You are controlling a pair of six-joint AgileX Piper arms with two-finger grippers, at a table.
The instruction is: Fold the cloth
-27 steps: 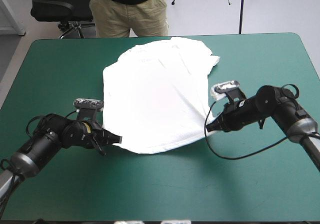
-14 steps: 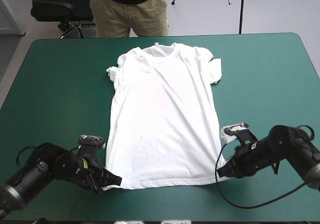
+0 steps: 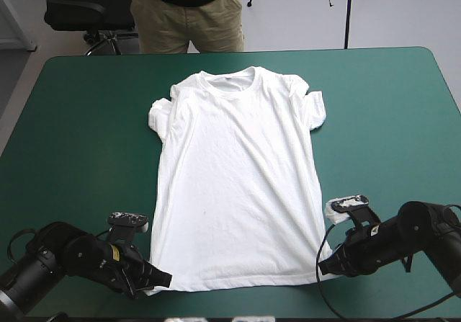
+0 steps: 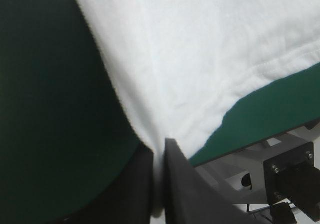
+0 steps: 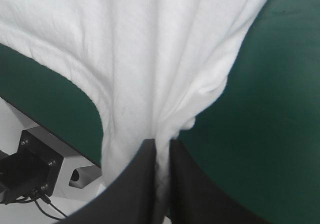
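Observation:
The white T-shirt (image 3: pixel 238 185) lies spread flat down the middle of the teal-green table, collar toward the far edge, hem near the front edge. My left gripper (image 3: pixel 160 282) is shut on the T-shirt at the hem's left corner. In the left wrist view, the black fingers (image 4: pixel 177 184) pinch a thin fold of T-shirt (image 4: pixel 200 58). My right gripper (image 3: pixel 323 266) is shut on the T-shirt at the hem's right corner. Cloth from the T-shirt (image 5: pixel 150 58) bunches between the right gripper's fingers (image 5: pixel 185 184) in the right wrist view. Both sleeves are a little crumpled.
Bare teal-green cover (image 3: pixel 86 120) stretches on both sides of the shirt. The table's front edge (image 4: pixel 250 144) runs close under the hem, just ahead of both grippers.
Both grippers have drawn the hem toward the front edge. The shirt went from a lifted, billowing shape to lying stretched out flat, its collar sliding nearer.

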